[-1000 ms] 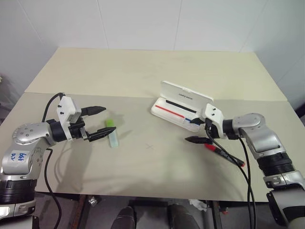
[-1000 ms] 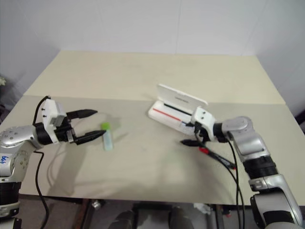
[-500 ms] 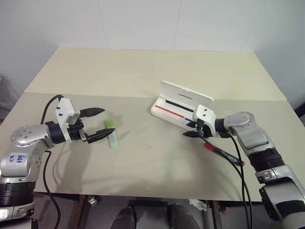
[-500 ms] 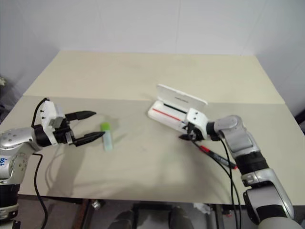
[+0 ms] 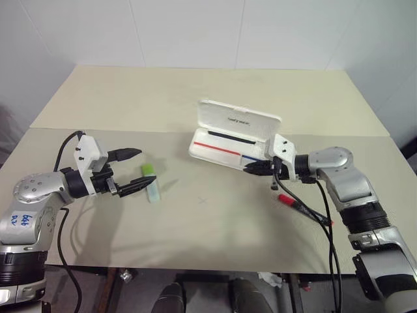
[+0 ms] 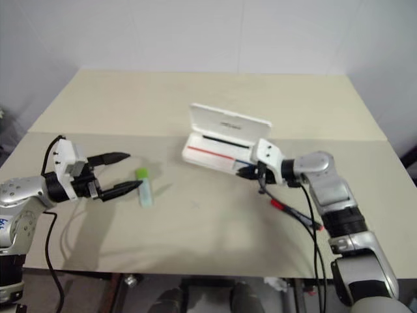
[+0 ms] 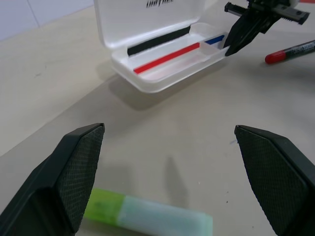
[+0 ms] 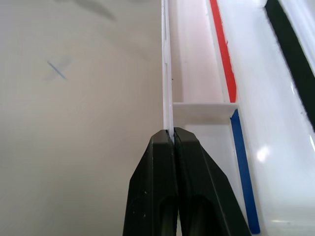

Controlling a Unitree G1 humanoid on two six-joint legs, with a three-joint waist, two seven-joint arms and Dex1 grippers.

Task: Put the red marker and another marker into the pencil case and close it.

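At the open pencil case (image 5: 225, 140), right gripper (image 5: 251, 168) pinches its front wall to reposition it; left gripper (image 5: 133, 169) waits open.

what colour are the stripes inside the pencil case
Red, blue and black stripes line the white pencil case; the left wrist view shows them best.

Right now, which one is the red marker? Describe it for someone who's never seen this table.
On the beige table, go to the robot's right side, just nearer than the open white pencil case. The red marker lies flat there: slim, dark barrel, red cap, unlike the stubby green-capped marker at left.
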